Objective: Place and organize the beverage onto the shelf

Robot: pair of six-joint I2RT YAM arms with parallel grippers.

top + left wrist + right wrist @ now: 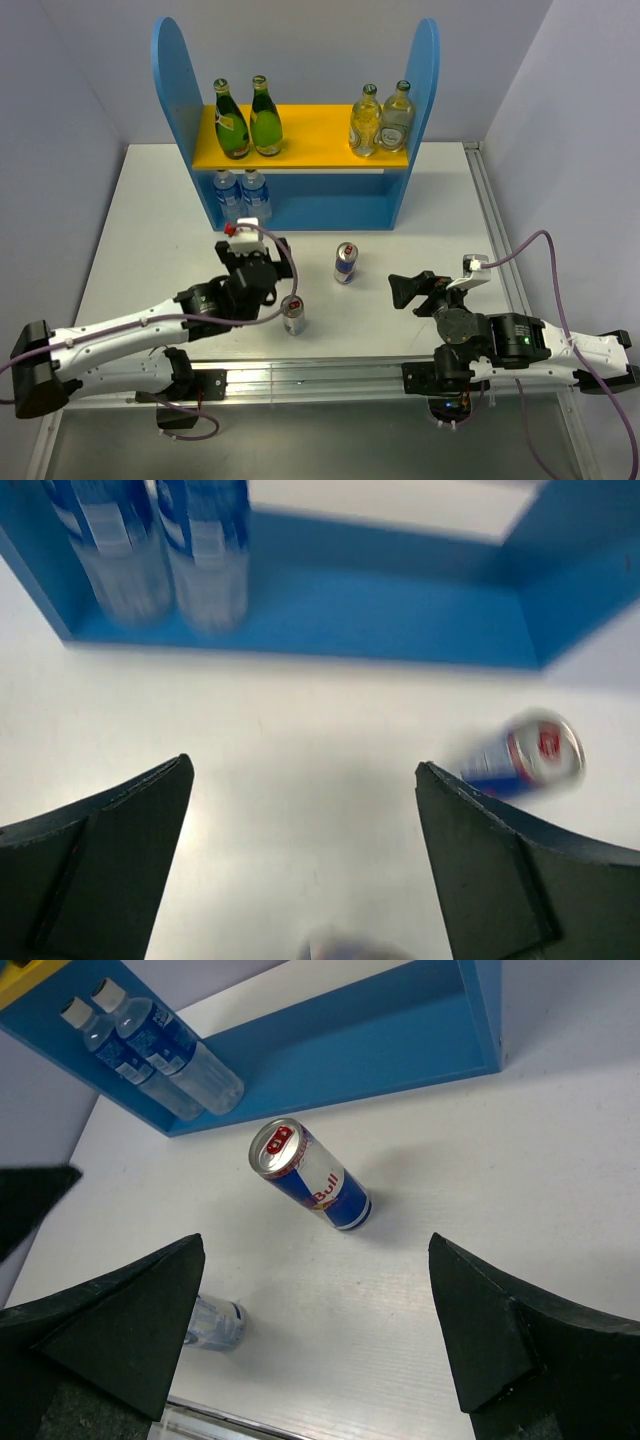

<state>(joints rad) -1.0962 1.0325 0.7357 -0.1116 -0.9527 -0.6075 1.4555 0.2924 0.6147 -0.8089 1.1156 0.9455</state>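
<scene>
The blue shelf [300,210] stands at the back of the table. Two dark green bottles [250,120] stand on the left of its yellow board, and two water bottles [241,193] on the lower level below them. Two silver-blue cans stand upright on the table, one in the middle [345,263] and one nearer [293,315]. My left gripper [254,243] is open and empty in front of the water bottles [165,555], with the middle can [525,755] to its right. My right gripper [400,290] is open and empty, facing the middle can [312,1180]; the nearer can [213,1323] shows beside its left finger.
Two pale yellowish glass bottles [382,120] stand on the right of the yellow board. The right half of the lower level [400,610] holds nothing. A metal rail [300,375] runs along the near table edge. Grey walls close in on both sides.
</scene>
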